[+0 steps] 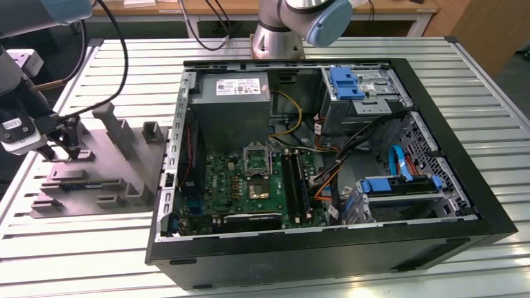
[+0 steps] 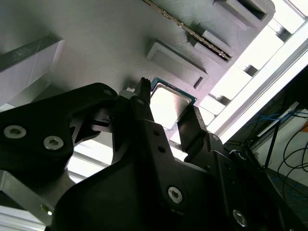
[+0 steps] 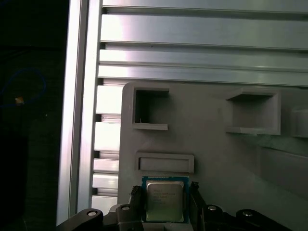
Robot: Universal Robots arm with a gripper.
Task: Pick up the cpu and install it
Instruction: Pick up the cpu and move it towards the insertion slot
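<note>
Across the middle and the exterior view's right of the slatted metal table (image 1: 488, 68): open black computer case (image 1: 451, 167), lying on its side; green motherboard (image 1: 240, 186) flat on its floor, toward the exterior view's left; rectangular metal socket frame (image 1: 257, 160) on the far half of that board; blue drive brackets and loose cables to the exterior view's right of it.

Just beside the case, on the exterior view's left: grey moulded fixture (image 1: 124, 180) with upright posts and shallow pockets, flat on the table.

Above the fixture's far left part: robot arm (image 1: 21, 118), pointing down; gripper (image 1: 62, 151) low over the grey surface, its black fingers (image 3: 136, 198) clenched against two opposite edges of the cpu (image 3: 164, 200); same grasp in the second wrist view, cpu (image 2: 168, 106) between the fingers (image 2: 144, 103).

Cpu flat, silver top up, thin blue-green rim showing; close above the fixture, just beside a shallow rectangular recess (image 3: 166, 162); cannot tell whether lifted clear of the grey surface or touching it; well apart from the socket frame inside the case.
</note>
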